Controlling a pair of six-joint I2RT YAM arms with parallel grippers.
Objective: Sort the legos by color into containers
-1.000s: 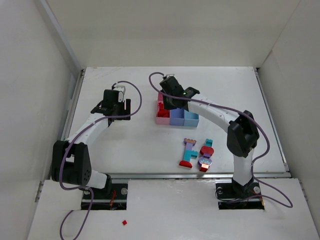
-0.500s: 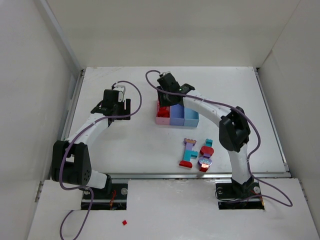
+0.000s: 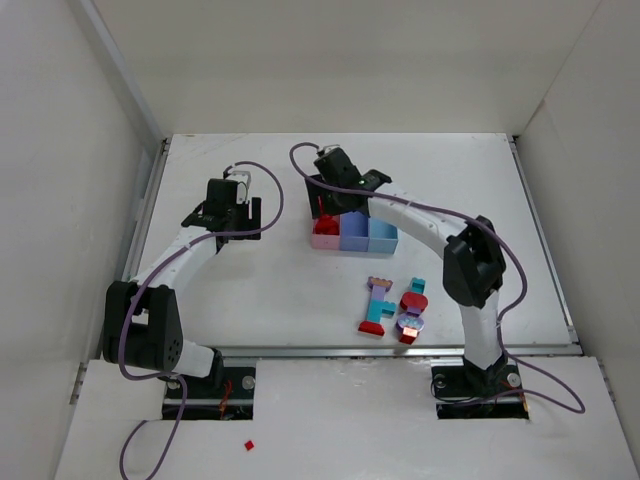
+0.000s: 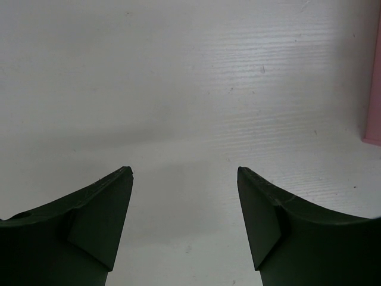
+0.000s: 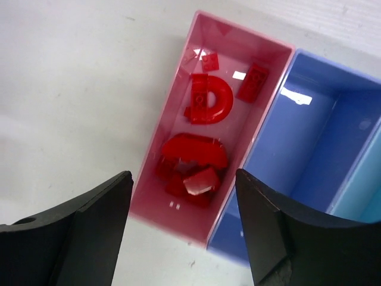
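Note:
Three joined containers sit mid-table: pink [image 3: 324, 240], purple-blue [image 3: 354, 234] and light blue [image 3: 382, 236]. My right gripper [image 3: 335, 196] hovers open over the pink bin [image 5: 245, 31], empty. Below the right gripper [image 5: 183, 176] several red legos lie in that bin, among them a D-shaped piece [image 5: 208, 98] and an arched one [image 5: 193, 149]. The purple-blue bin [image 5: 297, 155] looks empty. Loose legos remain nearer the arms: a multicolour clump [image 3: 378, 305], a red-and-lavender clump [image 3: 411, 313] and a teal brick [image 3: 417, 285]. My left gripper [image 3: 228, 214] is open over bare table [image 4: 184, 170].
The pink bin's side [image 4: 375, 89] shows at the right edge of the left wrist view. White walls close in the table on three sides. A tiny red chip [image 3: 249, 443] lies off the table beside the left arm's base.
My right gripper's jaws have opened wide above the pink bin, and its arm has shifted slightly. The left arm has not moved.

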